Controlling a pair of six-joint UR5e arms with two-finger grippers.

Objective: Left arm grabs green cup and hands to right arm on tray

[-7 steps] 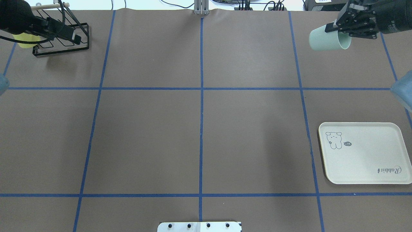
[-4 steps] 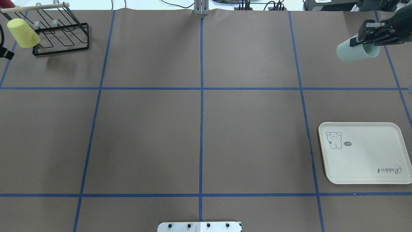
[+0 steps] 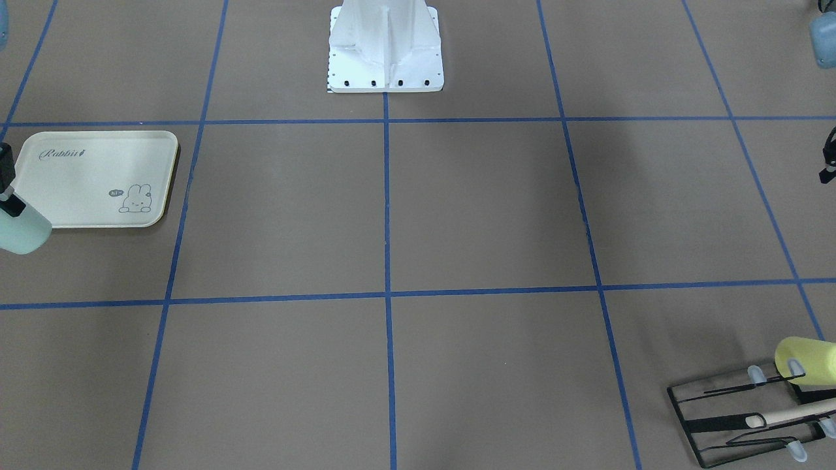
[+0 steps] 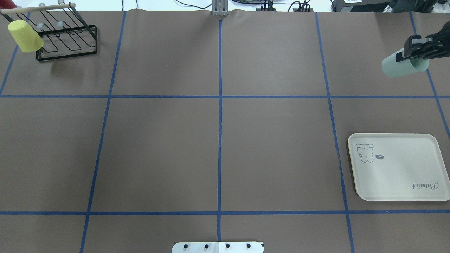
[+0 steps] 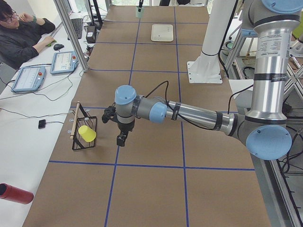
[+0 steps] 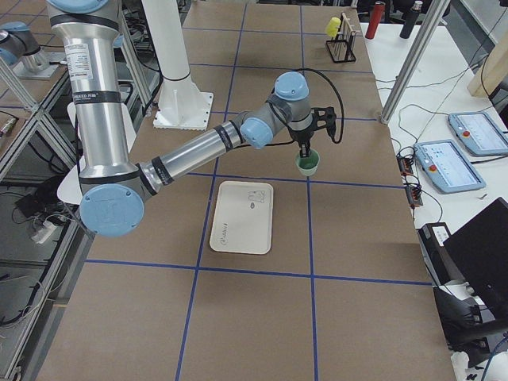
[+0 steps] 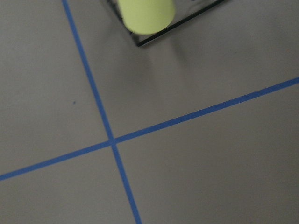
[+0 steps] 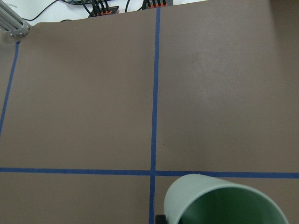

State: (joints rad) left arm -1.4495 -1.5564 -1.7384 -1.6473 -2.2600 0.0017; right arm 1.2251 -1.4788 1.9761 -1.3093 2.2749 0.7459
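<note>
The pale mint-green cup (image 4: 399, 67) hangs in the air in my right gripper (image 4: 407, 58), which is shut on its rim, one finger inside. It is over the far right of the table, beyond the cream "Rabbit" tray (image 4: 397, 175), which has nothing on it. The cup also shows in the front view (image 3: 19, 230), the right side view (image 6: 307, 164) and the right wrist view (image 8: 224, 200). My left gripper (image 5: 122, 138) hangs over the table beside the black rack; I cannot tell whether it is open or shut.
A pale yellow cup (image 4: 25, 36) hangs on the black wire rack (image 4: 68, 52) at the far left corner. The robot's white base (image 3: 385, 46) stands at the near middle edge. Blue tape lines grid the brown table. An operator (image 5: 21, 35) sits by the far side.
My right gripper has carried the green cup to the right and toward the robot's side. My left gripper has drawn back from the rack and left the overhead view.
</note>
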